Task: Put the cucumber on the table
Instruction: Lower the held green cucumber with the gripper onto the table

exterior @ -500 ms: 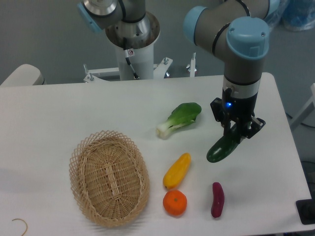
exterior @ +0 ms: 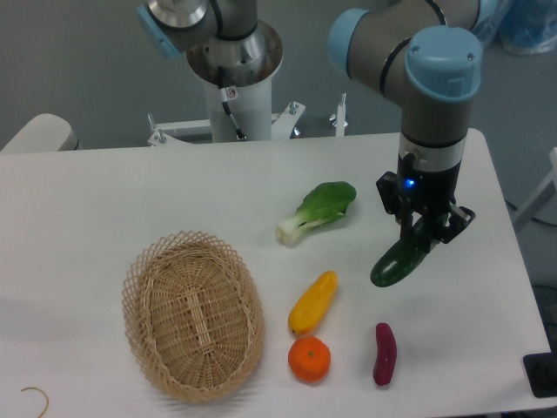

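My gripper [exterior: 424, 233] pinches the cucumber [exterior: 400, 259] by its upper end, tilted, high over the table [exterior: 130, 192], right of the bok choy [exterior: 318, 210]. Since half a second ago I've drifted slightly right. Placement not yet done, I judge.

Gripper [exterior: 424, 233] w/ cucumber [exterior: 399, 259] shifted slightly right.

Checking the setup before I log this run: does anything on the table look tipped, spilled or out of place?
Nothing spilled or damaged. The only thing askew is the cucumber, hanging tilted in the gripper above the table. The basket sits upright and empty; the other vegetables lie apart from each other on the tabletop.
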You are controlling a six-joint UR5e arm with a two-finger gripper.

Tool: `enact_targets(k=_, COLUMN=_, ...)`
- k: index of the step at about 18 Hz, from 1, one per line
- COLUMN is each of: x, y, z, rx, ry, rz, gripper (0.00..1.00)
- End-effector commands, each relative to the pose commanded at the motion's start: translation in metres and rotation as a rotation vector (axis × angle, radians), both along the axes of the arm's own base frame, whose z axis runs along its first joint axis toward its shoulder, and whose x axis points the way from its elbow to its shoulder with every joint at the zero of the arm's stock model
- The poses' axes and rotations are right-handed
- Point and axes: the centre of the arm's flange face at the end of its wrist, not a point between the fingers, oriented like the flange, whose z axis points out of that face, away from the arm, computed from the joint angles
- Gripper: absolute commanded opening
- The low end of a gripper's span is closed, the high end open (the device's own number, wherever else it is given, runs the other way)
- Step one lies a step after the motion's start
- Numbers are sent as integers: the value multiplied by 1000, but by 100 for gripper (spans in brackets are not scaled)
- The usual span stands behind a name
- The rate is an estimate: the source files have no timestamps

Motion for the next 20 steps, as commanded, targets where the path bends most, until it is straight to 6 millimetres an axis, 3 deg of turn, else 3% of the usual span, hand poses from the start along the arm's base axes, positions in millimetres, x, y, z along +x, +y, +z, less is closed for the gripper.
enact_targets(k=5, x=1, y=0, z=-3, rx=-1, ry=-1, rz=0, gripper=23)
enact_targets(k=11, x=1, y=-2, z=-25, rx=-23, ry=-21, rz=-32, gripper=23)
enact_targets(k=20, x=-41, y=-20, z=-91, rx=-47, ry=26, rz=-138, gripper=23)
